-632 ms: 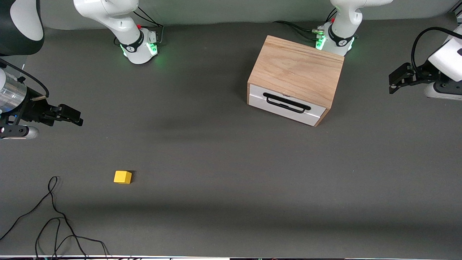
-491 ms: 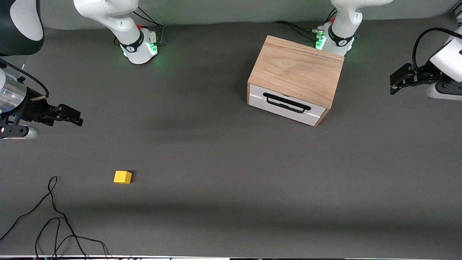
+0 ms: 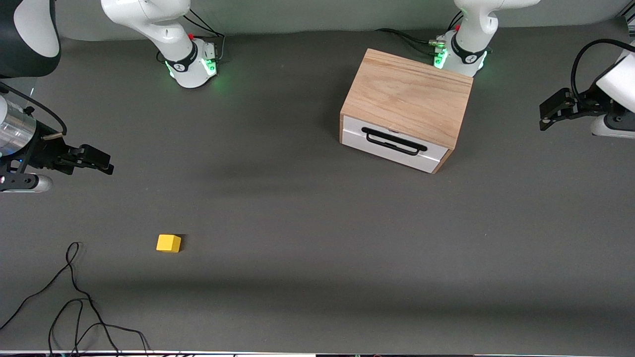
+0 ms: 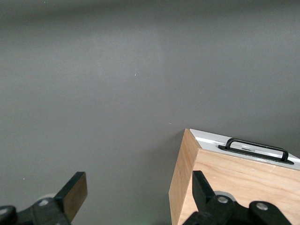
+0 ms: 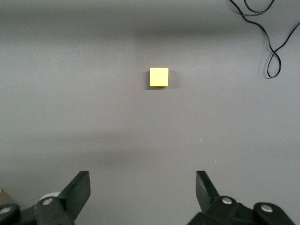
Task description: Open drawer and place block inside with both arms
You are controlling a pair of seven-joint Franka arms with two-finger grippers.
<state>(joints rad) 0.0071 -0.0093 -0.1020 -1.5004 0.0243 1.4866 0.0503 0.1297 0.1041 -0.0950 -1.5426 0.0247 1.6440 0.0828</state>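
Both grippers hang with fingers spread and nothing between them: in the front view the left gripper (image 3: 550,110) sits at the upper right edge of the frame over bare table, the right gripper (image 3: 94,159) at the middle left edge. The wooden box (image 3: 408,92) stands in the upper right, its drawer (image 3: 394,145) shut flush, black handle (image 3: 394,141) untouched, so whatever is inside cannot be seen. The block (image 3: 168,243) lies in the lower left, well apart from the box, with a loose black cable (image 3: 74,297) in the bottom left corner. In the left wrist view, the box fills the lower right and the handle (image 4: 255,149) shows along its white front. In the right wrist view, the block (image 5: 159,77) sits upper centre, ahead of the open fingers (image 5: 77,190). Judging by this, the task is only starting: the left gripper needs to reach the handle and pull, the right to descend on the block.
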